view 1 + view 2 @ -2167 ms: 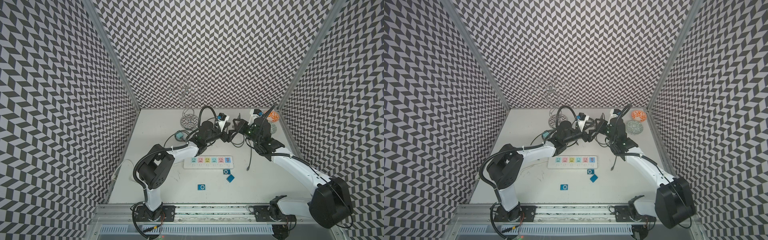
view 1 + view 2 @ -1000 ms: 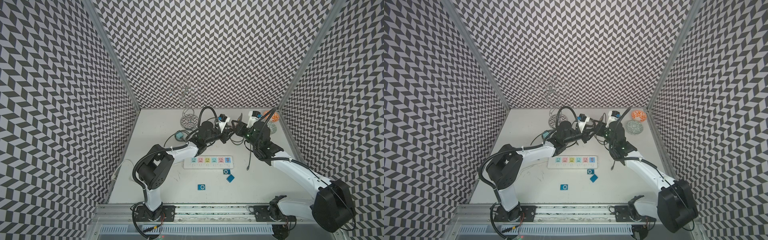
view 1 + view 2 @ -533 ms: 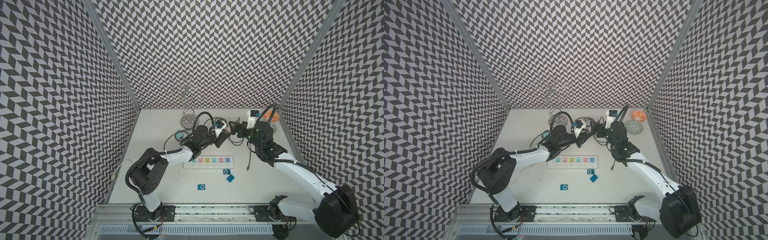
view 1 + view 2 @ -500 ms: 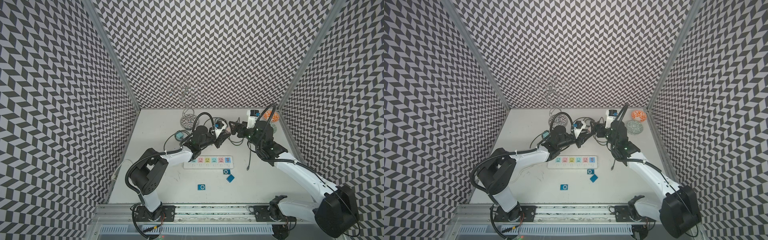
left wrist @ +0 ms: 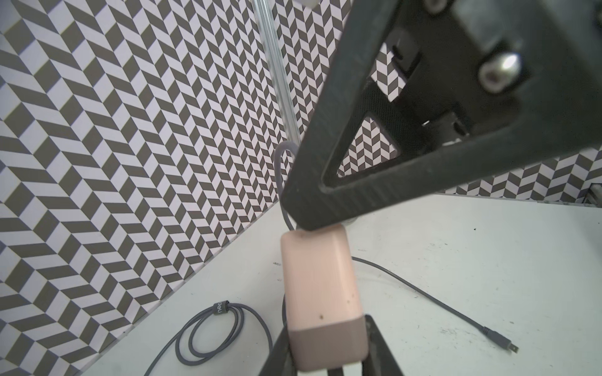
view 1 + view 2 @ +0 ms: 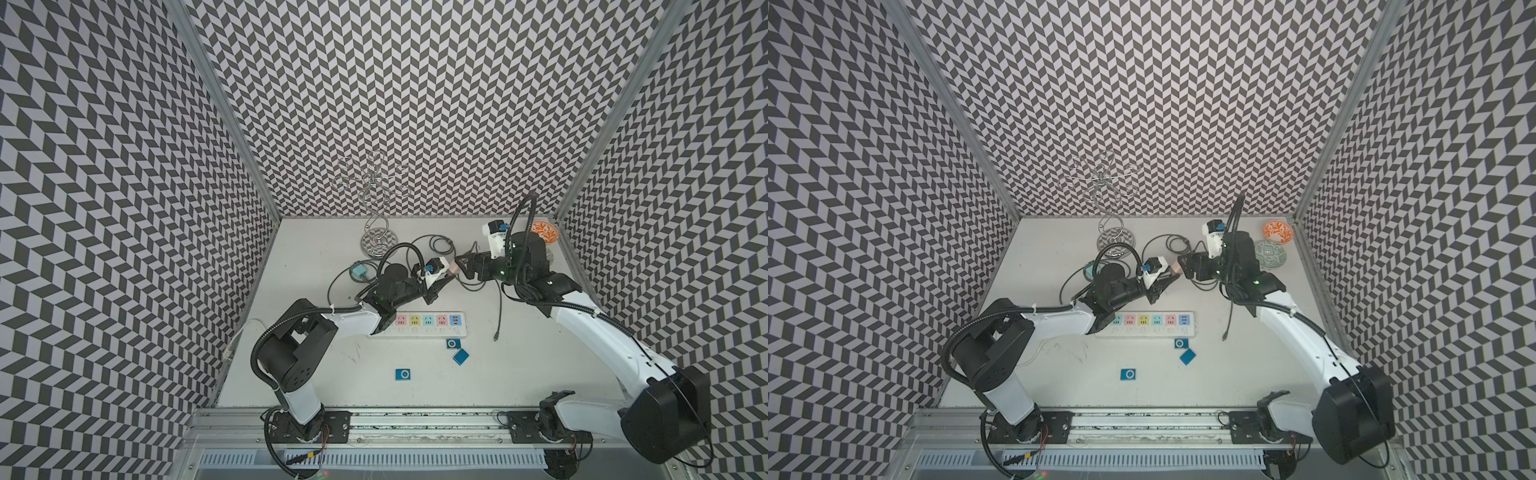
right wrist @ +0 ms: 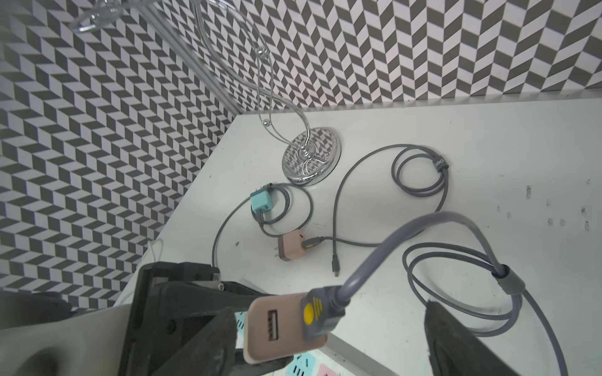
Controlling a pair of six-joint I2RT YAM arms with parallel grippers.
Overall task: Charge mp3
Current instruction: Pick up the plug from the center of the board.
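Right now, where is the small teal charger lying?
In a top view, the teal charger lies on the table's left side, just in front of the chrome stand and beyond the left arm.

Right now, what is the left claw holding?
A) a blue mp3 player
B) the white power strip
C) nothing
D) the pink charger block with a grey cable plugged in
D: the left claw is clamped on the pink charger block, with the grey cable plugged into it.
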